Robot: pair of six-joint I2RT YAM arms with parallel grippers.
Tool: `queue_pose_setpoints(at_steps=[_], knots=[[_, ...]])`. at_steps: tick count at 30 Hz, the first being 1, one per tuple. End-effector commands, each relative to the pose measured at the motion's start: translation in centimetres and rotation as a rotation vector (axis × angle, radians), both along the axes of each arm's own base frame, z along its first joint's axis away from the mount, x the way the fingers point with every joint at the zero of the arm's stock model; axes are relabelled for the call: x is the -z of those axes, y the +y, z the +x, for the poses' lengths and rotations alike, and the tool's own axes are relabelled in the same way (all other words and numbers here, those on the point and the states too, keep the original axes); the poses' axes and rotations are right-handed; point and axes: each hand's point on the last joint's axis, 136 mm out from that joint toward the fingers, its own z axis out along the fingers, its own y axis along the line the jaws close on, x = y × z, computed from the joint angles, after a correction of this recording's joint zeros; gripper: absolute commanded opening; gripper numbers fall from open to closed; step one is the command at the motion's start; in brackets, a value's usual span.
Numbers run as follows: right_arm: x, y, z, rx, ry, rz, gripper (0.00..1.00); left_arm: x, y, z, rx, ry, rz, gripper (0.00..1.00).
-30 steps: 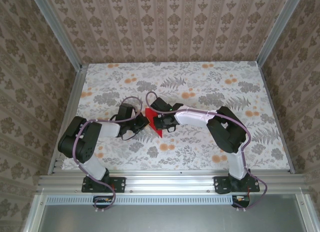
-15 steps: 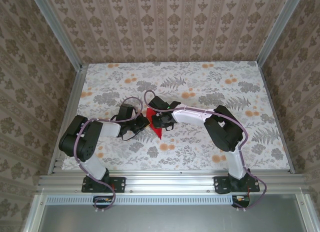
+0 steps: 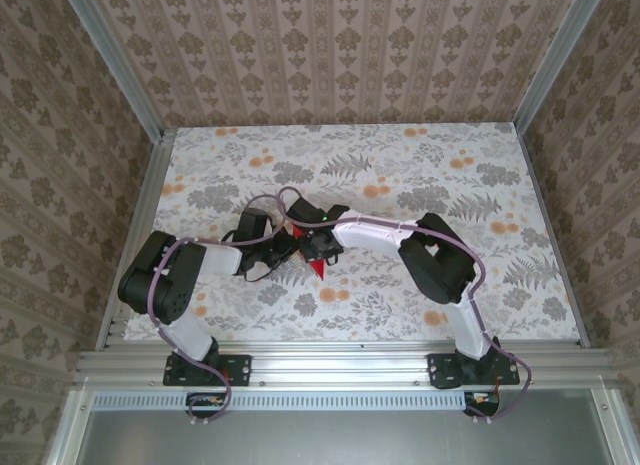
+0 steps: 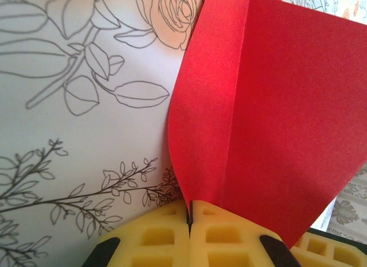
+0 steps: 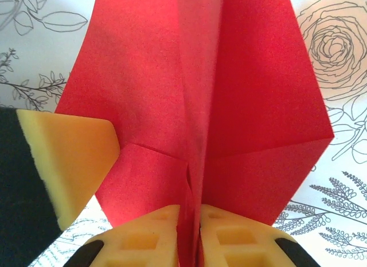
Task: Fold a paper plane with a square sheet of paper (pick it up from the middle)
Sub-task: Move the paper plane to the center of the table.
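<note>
Two grippers engaged. Left gripper [image 4: 190, 218] pinching edge of folded red paper [image 4: 275, 123]; right gripper [image 5: 190, 224] pinching centre crease. Both hold it near table [image 3: 430, 175] centre, likely steadying crease for next fold.

We are crowding our left gripper [image 3: 290, 248] and right gripper [image 3: 318, 247] against the paper [image 3: 316, 269] mid-frame, blocking each other; the table [image 3: 450, 185] is lying open across the upper frame and both sides.

No readable text, label, brand or number here: red paper [image 4: 275, 106] plain on both faces, tablecloth [image 3: 420, 155] floral print only, wallpaper [image 3: 330, 55] ornament pattern only
</note>
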Motion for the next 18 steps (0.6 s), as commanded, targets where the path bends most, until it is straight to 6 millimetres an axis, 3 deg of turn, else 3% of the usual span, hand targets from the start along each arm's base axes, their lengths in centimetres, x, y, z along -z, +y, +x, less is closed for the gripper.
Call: queue_pose_setpoints(at_steps=[1, 8, 12, 15, 18], knots=[[0.1, -1.2, -0.1, 0.009, -0.019, -0.112, 0.16, 0.6, 0.1, -0.4, 0.003, 0.013, 0.015, 0.03], [0.5, -1.1, -0.3, 0.029, -0.012, -0.137, 0.17, 0.5, 0.0, -0.3, -0.004, 0.012, 0.01, 0.04], [0.8, -1.1, -0.3, 0.041, -0.005, -0.138, 0.09, 0.1, -0.1, -0.2, -0.011, 0.007, -0.006, 0.07], [-0.3, -1.9, 0.0, 0.056, -0.034, -0.156, 0.02, -0.6, 0.1, 0.1, -0.021, -0.003, -0.019, 0.13], [-2.4, -3.5, 1.0, 0.083, -0.088, -0.179, 0.01, -1.4, 0.7, 0.2, -0.035, -0.01, -0.02, 0.23]])
